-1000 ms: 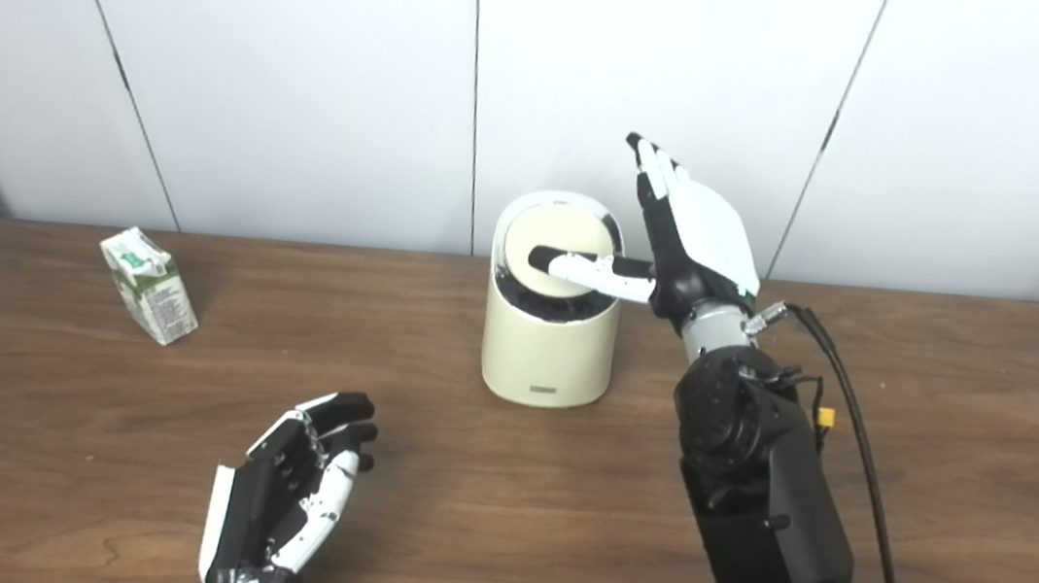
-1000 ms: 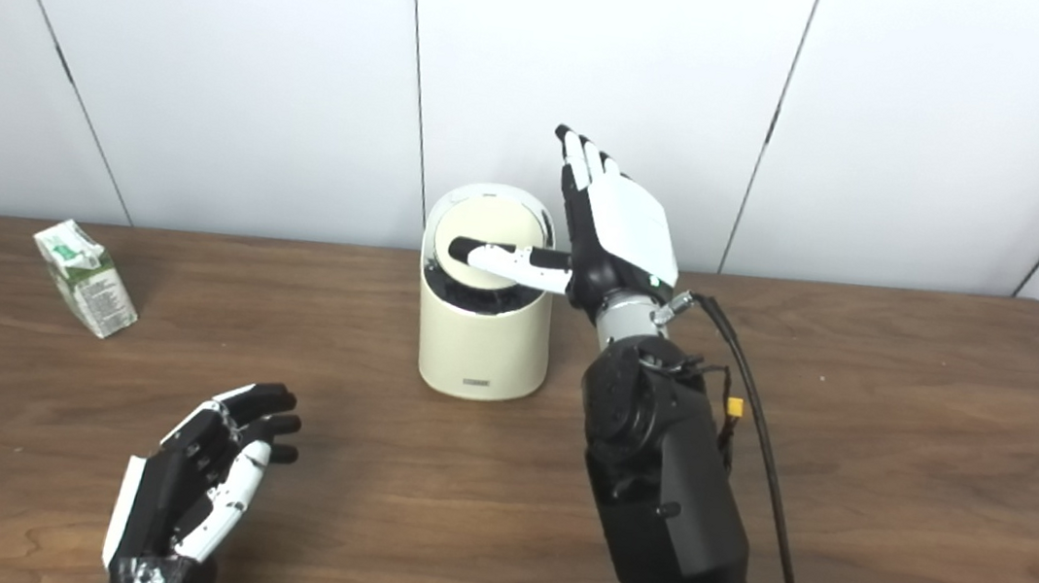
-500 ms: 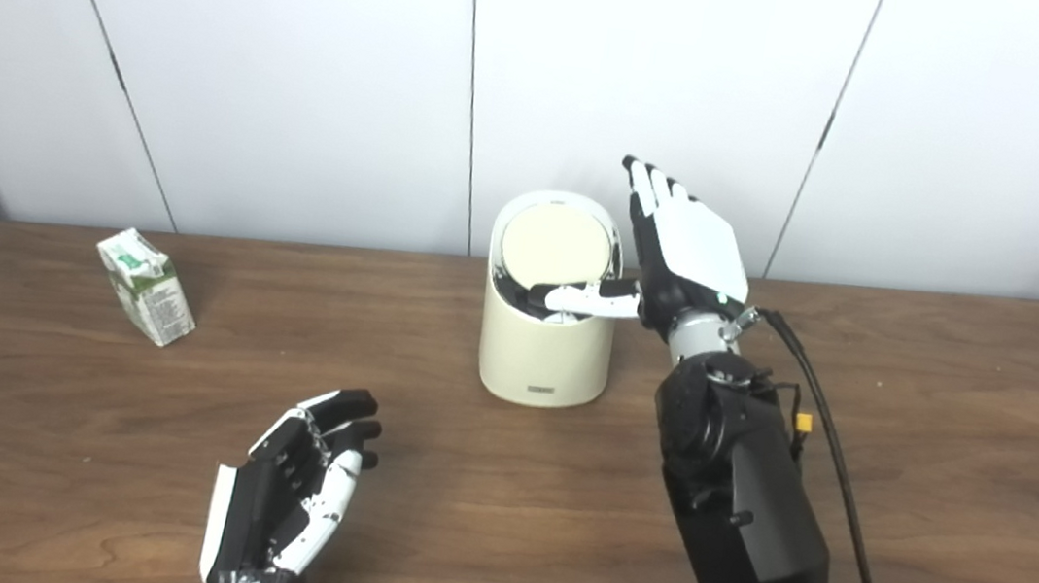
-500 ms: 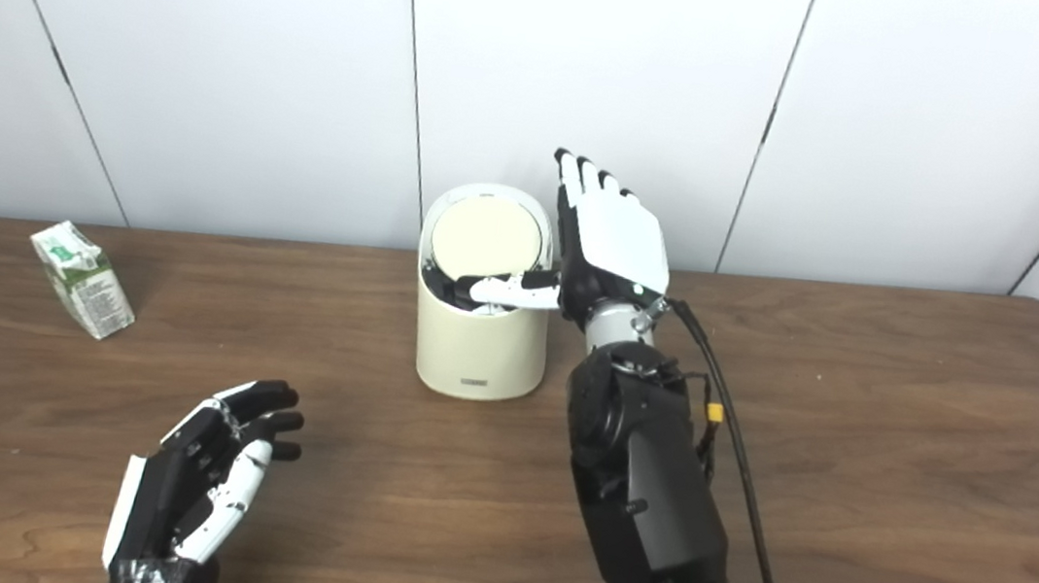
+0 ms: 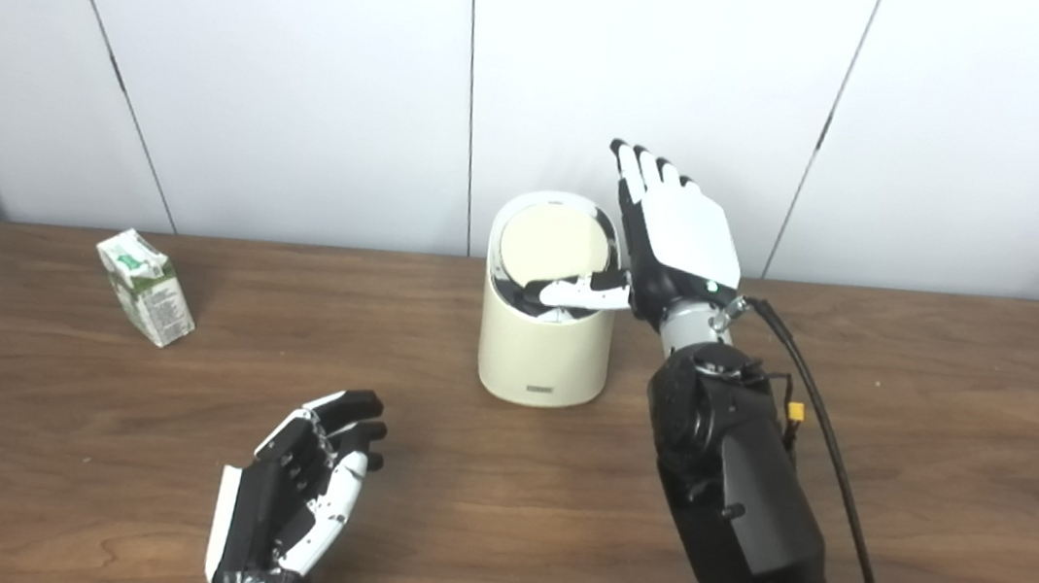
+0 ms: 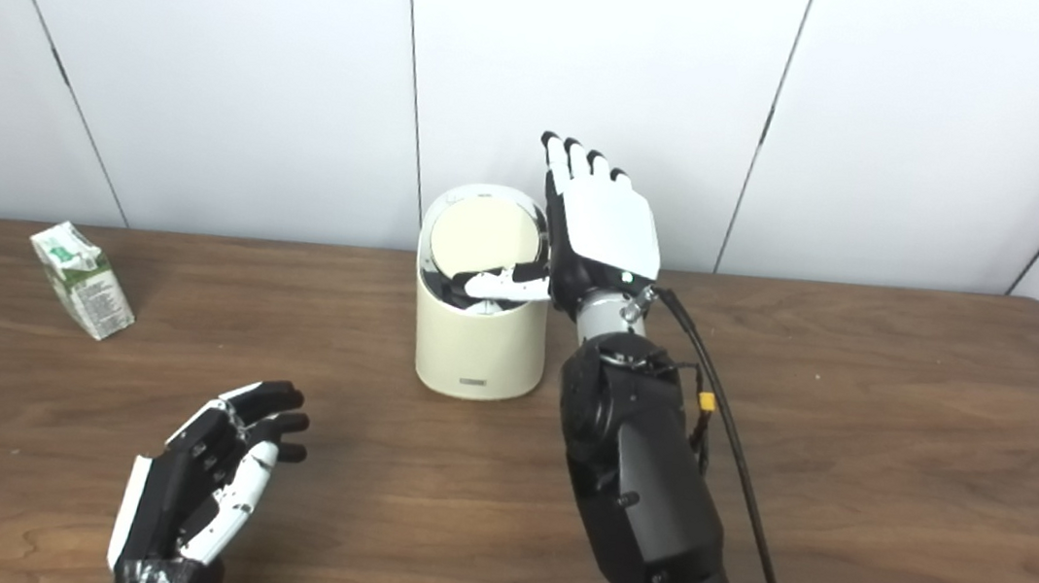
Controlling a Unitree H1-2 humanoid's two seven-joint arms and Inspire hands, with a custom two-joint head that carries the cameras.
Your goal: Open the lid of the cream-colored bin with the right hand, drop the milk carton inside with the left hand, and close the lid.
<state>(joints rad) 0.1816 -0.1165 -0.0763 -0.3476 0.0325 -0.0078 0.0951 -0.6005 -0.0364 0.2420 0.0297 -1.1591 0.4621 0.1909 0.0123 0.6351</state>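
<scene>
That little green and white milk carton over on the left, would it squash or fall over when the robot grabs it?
The small green-and-white cardboard milk carton already leans and looks creased at its top, so it probably dents under a firm squeeze. It seems light for its size, so a nudge likely slides or tips it on the smooth wooden table.

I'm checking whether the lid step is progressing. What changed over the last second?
The right hand shifted slightly left toward the cream-colored bin, and its thumb moved from across the closed lid to the bin's front rim, at the shiny dark ring. The lid stayed closed. The left hand remained open over the table, and the milk carton did not move.
</scene>
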